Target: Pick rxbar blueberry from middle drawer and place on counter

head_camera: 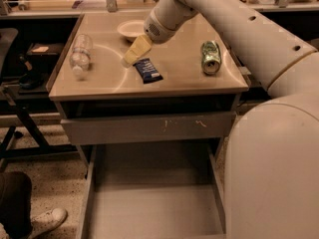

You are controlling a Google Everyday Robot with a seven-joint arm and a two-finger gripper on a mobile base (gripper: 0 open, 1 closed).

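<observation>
The rxbar blueberry [147, 70], a flat dark blue wrapper with white markings, lies flat on the beige counter [174, 78] near its middle front. My gripper [133, 54] hovers just above and to the left of the bar, apart from it, with nothing held in it. The middle drawer [154, 198] is pulled out below the counter; its grey floor is bare.
A clear plastic bottle [79, 55] lies on the counter's left side. A white bowl [130, 30] sits at the back. A green can [210, 57] lies on the right. A grey scratched drawer front [149, 128] is under the counter. A person's shoe [47, 220] is at the lower left.
</observation>
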